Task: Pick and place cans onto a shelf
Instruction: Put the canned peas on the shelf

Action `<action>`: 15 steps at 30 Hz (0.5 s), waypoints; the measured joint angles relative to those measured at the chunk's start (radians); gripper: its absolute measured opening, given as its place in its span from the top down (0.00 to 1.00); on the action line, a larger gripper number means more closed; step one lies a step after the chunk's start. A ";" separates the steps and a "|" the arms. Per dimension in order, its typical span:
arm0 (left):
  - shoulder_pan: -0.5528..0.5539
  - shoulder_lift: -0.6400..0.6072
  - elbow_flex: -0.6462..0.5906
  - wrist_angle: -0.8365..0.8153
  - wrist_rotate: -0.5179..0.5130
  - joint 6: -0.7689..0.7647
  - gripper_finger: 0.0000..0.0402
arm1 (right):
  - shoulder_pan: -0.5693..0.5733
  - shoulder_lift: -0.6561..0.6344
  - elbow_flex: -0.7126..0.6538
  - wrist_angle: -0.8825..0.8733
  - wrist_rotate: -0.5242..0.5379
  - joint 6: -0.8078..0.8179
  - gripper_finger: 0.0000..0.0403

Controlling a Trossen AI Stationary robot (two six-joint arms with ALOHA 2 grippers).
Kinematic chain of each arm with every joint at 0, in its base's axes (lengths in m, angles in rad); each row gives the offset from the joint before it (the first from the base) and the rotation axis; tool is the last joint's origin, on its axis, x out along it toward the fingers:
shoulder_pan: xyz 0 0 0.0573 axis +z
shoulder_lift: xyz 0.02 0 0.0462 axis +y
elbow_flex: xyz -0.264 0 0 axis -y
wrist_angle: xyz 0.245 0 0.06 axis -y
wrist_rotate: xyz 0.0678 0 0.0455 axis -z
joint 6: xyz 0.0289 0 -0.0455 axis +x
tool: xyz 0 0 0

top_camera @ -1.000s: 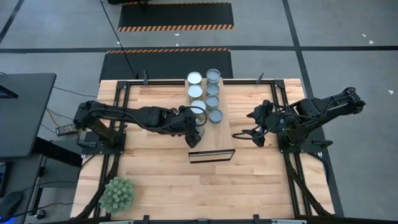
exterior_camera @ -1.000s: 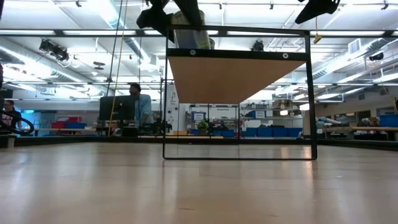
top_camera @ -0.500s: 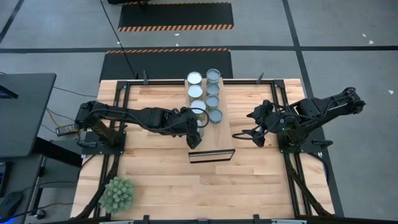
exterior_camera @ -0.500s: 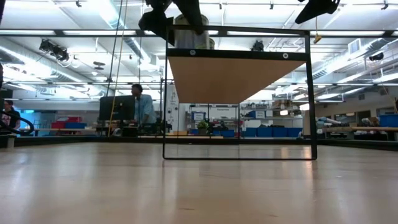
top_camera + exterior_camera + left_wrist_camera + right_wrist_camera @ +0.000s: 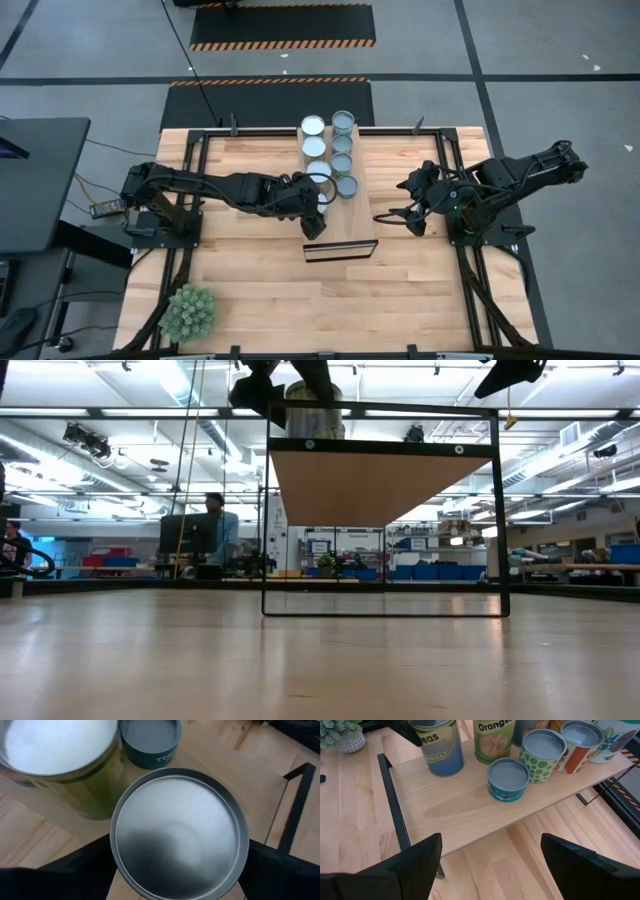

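Orange lettering read "Oranges" on one can (image 5: 493, 740) on the shelf (image 5: 470, 810). Left gripper (image 5: 318, 205) clamped another can (image 5: 179, 832); right gripper (image 5: 395, 217) hung spread above the wooden table (image 5: 260, 290).

Left gripper (image 5: 318, 203) over the shelf (image 5: 345, 222), at its left edge, w/ a can (image 5: 321, 189) right by it. Other cans (image 5: 343, 153) in two rows toward the far end. Right gripper (image 5: 392, 216) off to the shelf's right, fingers apart. Plant (image 5: 188, 311) near-left on the table (image 5: 420, 290).
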 joint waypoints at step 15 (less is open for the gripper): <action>0.008 0.000 0.000 -0.001 -0.014 0.055 0.12 | 0.003 0.000 0.000 0.000 0.000 0.004 0.14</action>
